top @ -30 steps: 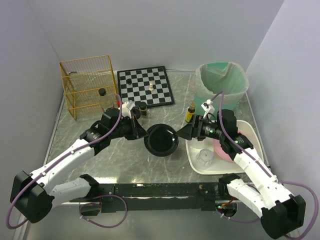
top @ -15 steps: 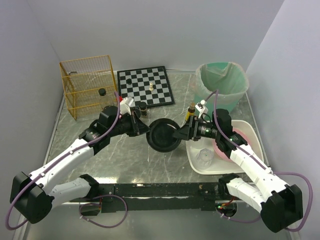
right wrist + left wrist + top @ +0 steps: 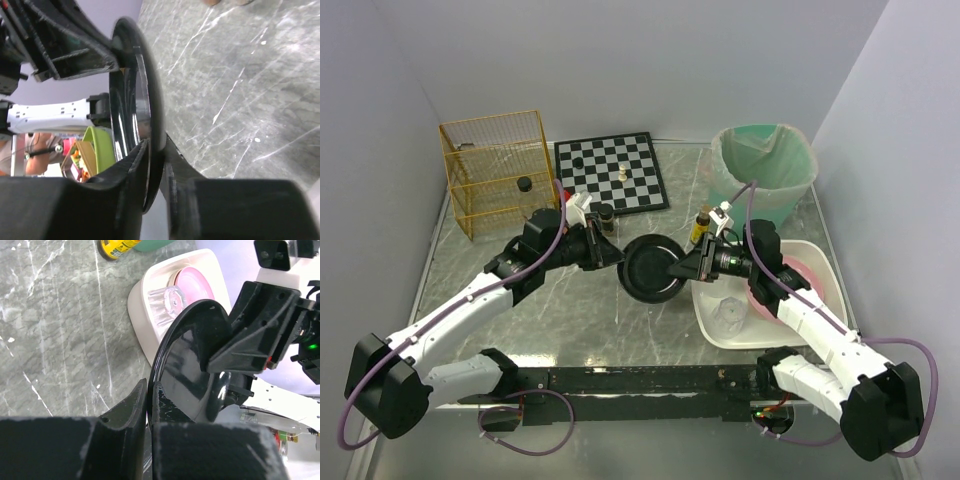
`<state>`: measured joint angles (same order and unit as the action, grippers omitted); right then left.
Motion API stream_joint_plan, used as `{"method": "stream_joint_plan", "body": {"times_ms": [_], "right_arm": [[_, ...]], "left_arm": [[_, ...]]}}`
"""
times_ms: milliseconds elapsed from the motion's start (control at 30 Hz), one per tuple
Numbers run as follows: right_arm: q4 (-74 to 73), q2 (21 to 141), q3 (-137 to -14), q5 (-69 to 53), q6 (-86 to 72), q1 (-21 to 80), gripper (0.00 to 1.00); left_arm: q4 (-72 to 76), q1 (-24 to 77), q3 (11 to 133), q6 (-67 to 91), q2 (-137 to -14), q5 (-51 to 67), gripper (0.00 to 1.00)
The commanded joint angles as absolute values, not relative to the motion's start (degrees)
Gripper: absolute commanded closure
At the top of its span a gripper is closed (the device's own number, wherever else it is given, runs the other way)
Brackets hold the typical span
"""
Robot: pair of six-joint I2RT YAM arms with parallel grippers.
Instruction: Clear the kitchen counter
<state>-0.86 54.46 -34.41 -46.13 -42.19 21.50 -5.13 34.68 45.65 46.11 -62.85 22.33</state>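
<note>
Holding a black plate from both sides here, no joke. Clamped narrow on the rim with the left gripper, still closing on the opposite rim with the right gripper, tips facing each other across the dish. Underneath both grippers, the kitchen counter, grey-green marble look. Right behind the right gripper, a white tray with a pink plate and a clear cup in it. Just beyond that same gripper, a small yellow-label bottle, then a green bin further out. Past the left gripper, a chessboard, plus a wire basket off to its outer side.
</note>
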Motion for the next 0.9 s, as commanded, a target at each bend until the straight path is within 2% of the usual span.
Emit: {"method": "stream_joint_plan", "body": {"times_ms": [0, 67, 133, 233, 333, 600, 867], "right_arm": [[1.8, 52.2, -35.2, -45.5, -42.3, 21.9, 0.79], [1.6, 51.2, -35.1, -44.3, -42.9, 21.9, 0.89], [0.3, 50.5, -35.2, -42.1, -43.2, 21.8, 0.98], [-3.2, 48.3, -35.2, -38.2, -43.8, 20.2, 1.00], [-6.1, 44.8, -34.5, -35.7, -44.7, 16.7, 1.00], [-14.0, 34.6, -29.1, -31.4, -50.2, 1.9, 1.00], [-19.0, 24.4, -25.7, -23.0, -55.6, -4.5, 1.00]], "left_arm": [[-1.0, 34.5, 46.9, 46.4, -63.1, 23.2, 0.93], [-0.4, 34.5, 46.3, 46.7, -63.1, 23.4, 0.86], [-0.6, 34.5, 46.1, 46.8, -63.0, 22.9, 0.73], [-2.4, 34.5, 46.5, 46.0, -62.8, 21.5, 0.54], [-4.3, 34.5, 46.7, 45.4, -62.1, 19.9, 0.46], [-4.4, 34.5, 45.8, 44.9, -61.6, 19.6, 0.44], [-4.9, 34.5, 45.4, 44.6, -60.5, 19.7, 0.46]]}}
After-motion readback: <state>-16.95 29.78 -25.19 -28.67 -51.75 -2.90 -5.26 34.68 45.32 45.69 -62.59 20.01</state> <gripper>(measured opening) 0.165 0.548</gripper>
